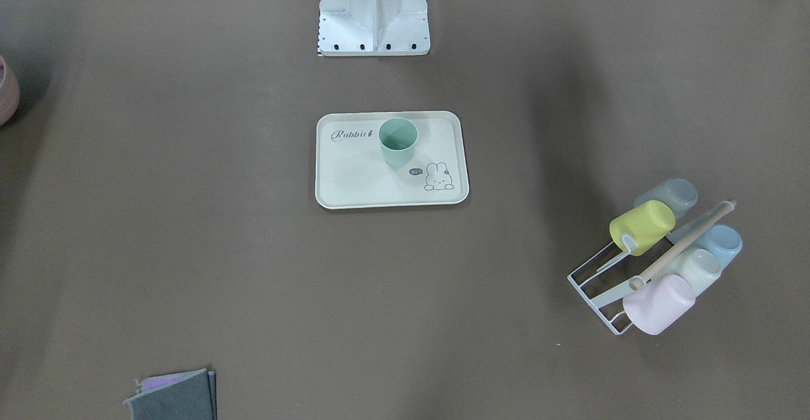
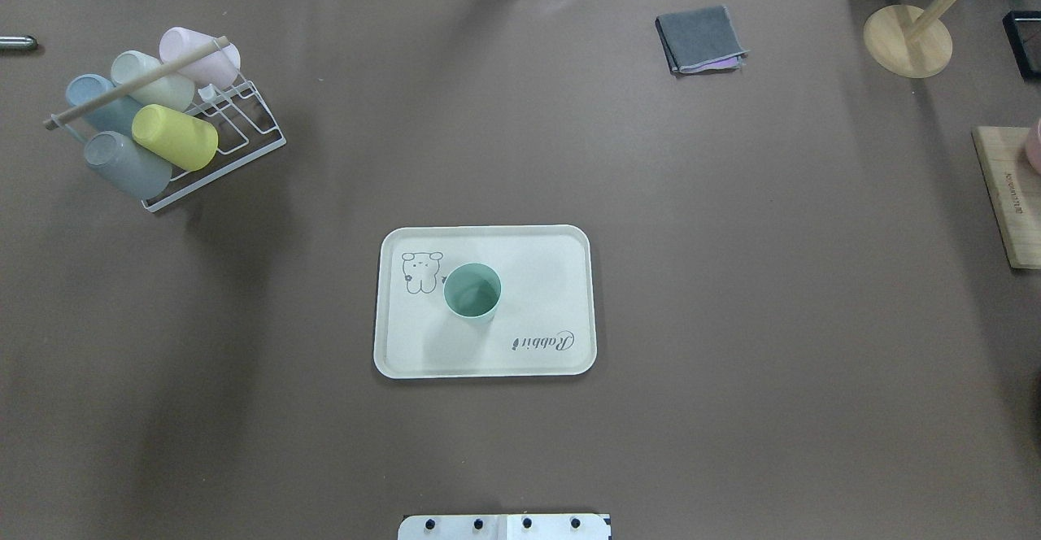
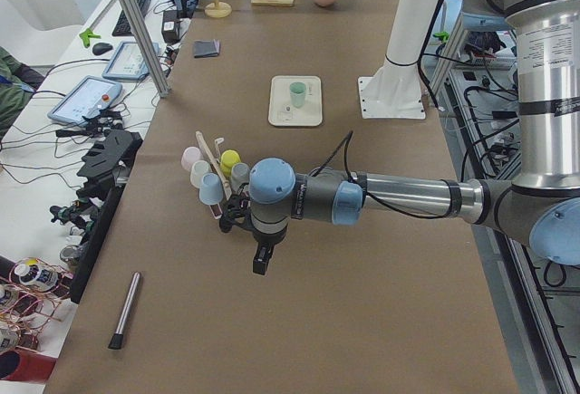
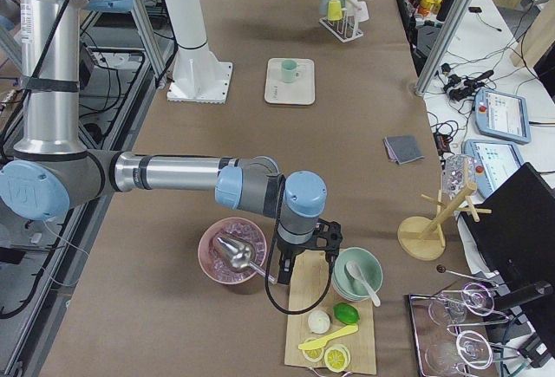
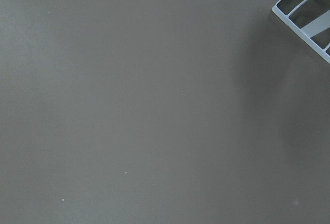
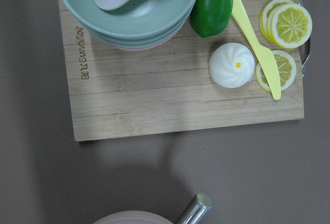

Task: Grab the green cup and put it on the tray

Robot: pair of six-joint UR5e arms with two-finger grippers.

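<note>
The green cup [image 2: 472, 291] stands upright on the cream tray [image 2: 537, 272], near its middle beside the bunny drawing; it also shows in the front view [image 1: 398, 142] on the tray [image 1: 354, 179]. My left gripper [image 3: 261, 265] hangs over bare table past the cup rack, far from the tray. My right gripper [image 4: 287, 278] hangs over the cutting board's edge at the other end of the table. Both grippers show only in the side views, so I cannot tell if they are open or shut. Neither wrist view shows fingers.
A white wire rack [image 2: 244, 129] holds several cups, among them a yellow-green one [image 2: 175, 137]. A folded grey cloth [image 2: 699, 38] and a wooden stand [image 2: 907, 40] sit at the far side. A cutting board [image 6: 180, 95] carries stacked bowls [image 6: 129, 7] and food. A pink bowl [image 4: 231, 250] lies beside it.
</note>
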